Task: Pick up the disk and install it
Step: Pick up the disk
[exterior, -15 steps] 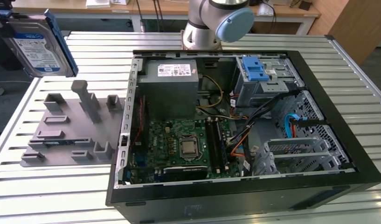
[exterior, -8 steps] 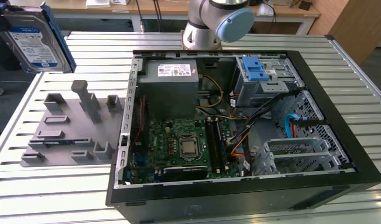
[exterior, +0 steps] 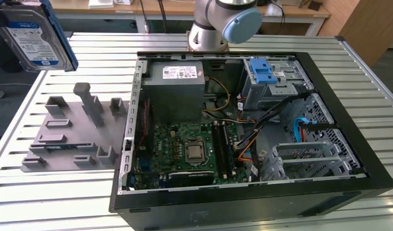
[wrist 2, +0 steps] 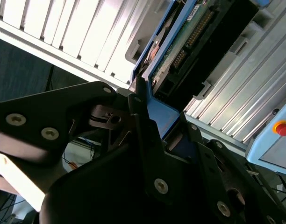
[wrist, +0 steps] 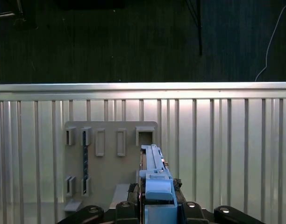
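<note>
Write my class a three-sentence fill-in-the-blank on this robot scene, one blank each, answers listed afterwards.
The black hand is ____ on the flat silver hard drive with a white-and-blue label. The drive's plastic carrier frame is coloured ____. The grey slotted plastic tray lies to the exterior view's ____ of the open black computer case.
Missing words: shut, blue, left.

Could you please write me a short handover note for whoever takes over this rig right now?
Gripper: jaws shut on the flat silver hard disk by its blue plastic carrier frame.
Disk: held in the air, to the exterior view's left of the open black computer case, over the grey plastic fixture plate on the slatted metal table.
Done: pickup.
Left: installation; the disk is not in the case yet.
</note>
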Robot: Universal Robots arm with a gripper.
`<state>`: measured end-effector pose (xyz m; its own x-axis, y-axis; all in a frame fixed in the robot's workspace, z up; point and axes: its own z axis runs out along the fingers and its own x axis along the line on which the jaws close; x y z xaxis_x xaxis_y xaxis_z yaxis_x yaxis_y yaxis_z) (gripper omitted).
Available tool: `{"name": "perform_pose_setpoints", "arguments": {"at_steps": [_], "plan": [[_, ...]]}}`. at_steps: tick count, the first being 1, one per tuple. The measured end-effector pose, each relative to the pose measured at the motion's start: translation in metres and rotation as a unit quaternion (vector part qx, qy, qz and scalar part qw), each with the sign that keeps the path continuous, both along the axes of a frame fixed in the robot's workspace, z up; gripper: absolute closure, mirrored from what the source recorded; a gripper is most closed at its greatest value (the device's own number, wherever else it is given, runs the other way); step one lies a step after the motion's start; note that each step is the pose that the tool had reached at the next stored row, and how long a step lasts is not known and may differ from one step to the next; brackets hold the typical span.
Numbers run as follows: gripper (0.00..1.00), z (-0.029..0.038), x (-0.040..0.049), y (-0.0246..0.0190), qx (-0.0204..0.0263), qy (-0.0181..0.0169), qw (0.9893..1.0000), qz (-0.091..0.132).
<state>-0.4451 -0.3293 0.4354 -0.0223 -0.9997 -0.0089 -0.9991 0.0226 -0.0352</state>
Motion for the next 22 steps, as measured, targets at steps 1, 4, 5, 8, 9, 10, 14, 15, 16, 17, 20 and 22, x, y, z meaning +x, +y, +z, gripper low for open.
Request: {"name": "perform_pose_setpoints", "arguments": {"at_steps": [1,4,5,8,9,10,14,15,16,17,20,22], "plan": [[0.64,0.0020,-0.0001,0.0000,0.0003,-0.0001,1.0000,0.000],[0.64,0.0115,-0.0001,0.0000,0.0005,-0.0001,1.0000,0.000],[0.64,0.0155,-0.0001,0.0000,0.0005,-0.0001,1.0000,0.000],[0.64,0.0276,-0.0001,0.0000,0.0005,-0.0002,1.0000,0.000],[0.64,0.0318,-0.0001,0.0000,0.0005,-0.0001,1.0000,0.000],[0.64,0.0358,-0.0001,0.0000,0.0005,-0.0002,1.0000,0.000],[0.64,0.0514,-0.0001,0.0000,0.0005,-0.0001,1.0000,0.000],[0.64,0.0557,0.0000,0.0000,0.0004,0.0000,1.0000,0.000],[0.64,0.0599,0.0000,0.0000,0.0005,-0.0001,1.0000,0.000],[0.64,0.0642,-0.0001,0.0000,0.0004,0.0000,1.0000,0.000],[0.64,0.0668,0.0000,0.0000,0.0005,-0.0001,1.0000,0.000],[0.64,0.0669,0.0000,0.0000,0.0005,-0.0001,1.0000,0.000]]}}
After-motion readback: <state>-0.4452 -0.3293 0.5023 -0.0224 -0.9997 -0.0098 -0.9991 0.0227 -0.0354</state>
